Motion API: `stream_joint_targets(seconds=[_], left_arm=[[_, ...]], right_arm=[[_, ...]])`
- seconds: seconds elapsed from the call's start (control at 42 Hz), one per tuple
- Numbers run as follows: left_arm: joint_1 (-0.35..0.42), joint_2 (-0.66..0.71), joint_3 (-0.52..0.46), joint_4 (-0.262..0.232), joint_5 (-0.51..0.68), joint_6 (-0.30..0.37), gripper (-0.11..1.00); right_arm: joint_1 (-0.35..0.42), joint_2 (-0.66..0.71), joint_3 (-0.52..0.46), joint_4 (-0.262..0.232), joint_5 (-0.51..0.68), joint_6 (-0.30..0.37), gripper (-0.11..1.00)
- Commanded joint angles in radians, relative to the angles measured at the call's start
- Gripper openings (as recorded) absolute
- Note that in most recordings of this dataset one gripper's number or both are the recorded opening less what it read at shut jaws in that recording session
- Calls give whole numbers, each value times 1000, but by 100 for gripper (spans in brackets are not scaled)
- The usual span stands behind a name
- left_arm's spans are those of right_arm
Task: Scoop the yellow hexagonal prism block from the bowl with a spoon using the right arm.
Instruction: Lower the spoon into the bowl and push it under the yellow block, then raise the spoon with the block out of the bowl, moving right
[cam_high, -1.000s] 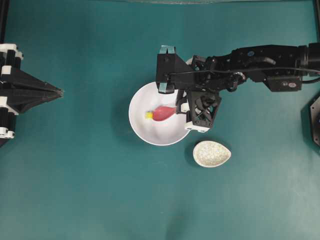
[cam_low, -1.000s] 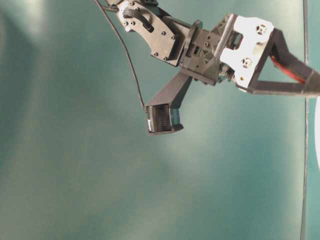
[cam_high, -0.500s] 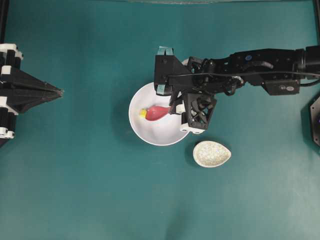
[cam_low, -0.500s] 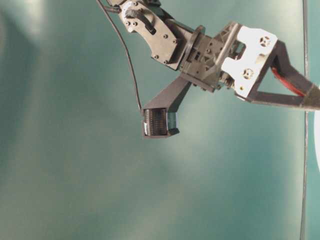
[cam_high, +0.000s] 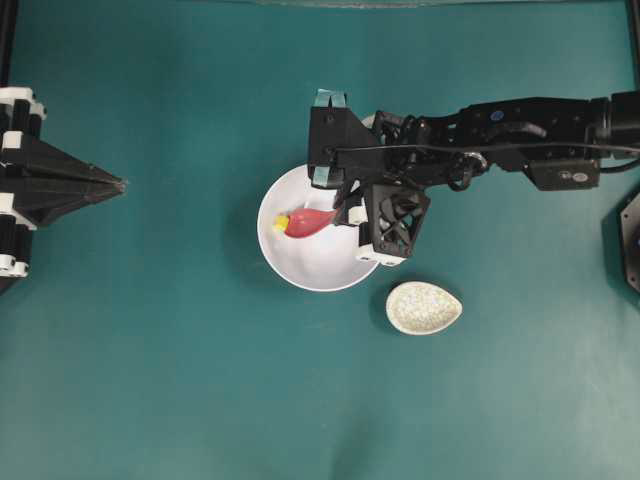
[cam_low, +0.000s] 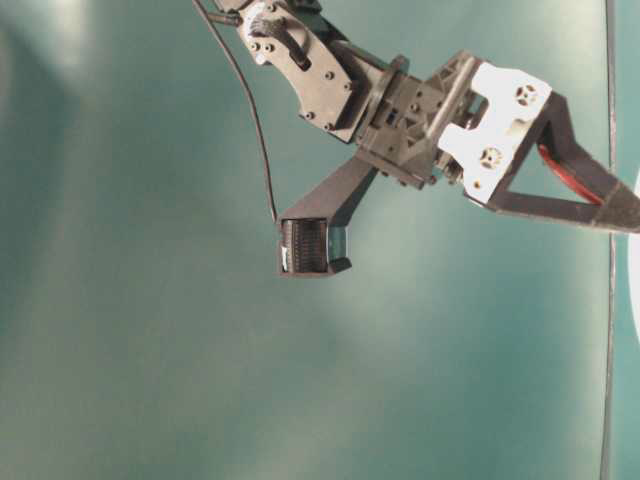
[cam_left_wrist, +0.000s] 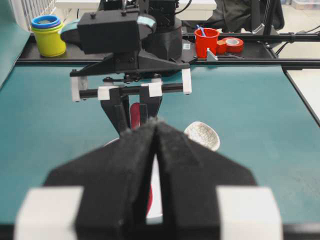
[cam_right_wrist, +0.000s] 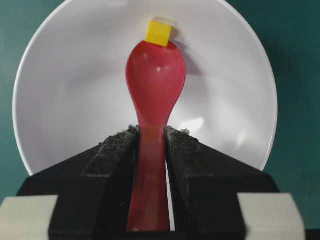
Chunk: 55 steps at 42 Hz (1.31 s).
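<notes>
Right claw (cam_right_wrist: 150, 137) clenched on the handle of the spoon (cam_right_wrist: 154, 100), both pads pressed against its sides; the scoop reaches out over the inside of the bowl (cam_right_wrist: 60, 100), hollow side up and bare; yellow hexagonal prism block (cam_right_wrist: 159, 33) sits in the bowl just at the tip of the scoop, touching or nearly touching it, not in the hollow; in the overhead view the block (cam_high: 282, 222) lies toward the left of the bowl (cam_high: 310, 270), spoon (cam_high: 308, 220) pointing left at it, right arm (cam_high: 500, 135) coming in from the right edge, wrist over the bowl's upper right rim; small speckled dish (cam_high: 423, 307) on the green tabletop (cam_high: 200, 380) just below and right of the bowl, apart from it; left claw (cam_left_wrist: 155, 145) closed on nothing, fingers meeting at the tips, parked at the left edge of the overhead view (cam_high: 110, 184), well apart from the bowl; table-level view shows the right wrist tilted down toward the right, a sliver of red spoon between the fingers; whether the spoon touches the bowl's floor cannot be told.
</notes>
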<state>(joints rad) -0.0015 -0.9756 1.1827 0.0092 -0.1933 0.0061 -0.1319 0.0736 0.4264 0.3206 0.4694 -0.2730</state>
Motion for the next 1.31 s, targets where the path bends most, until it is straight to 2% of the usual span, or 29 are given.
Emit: stream_joint_targets(seconds=[0.0,1.286], left_arm=[[2,5,-21,3,-11,2,0],[2,5,-21,3,-11,0,0]], right_arm=[[2,-15,-26,0,-11,-2,24],[2,-75,-20,0,-48,0,24]])
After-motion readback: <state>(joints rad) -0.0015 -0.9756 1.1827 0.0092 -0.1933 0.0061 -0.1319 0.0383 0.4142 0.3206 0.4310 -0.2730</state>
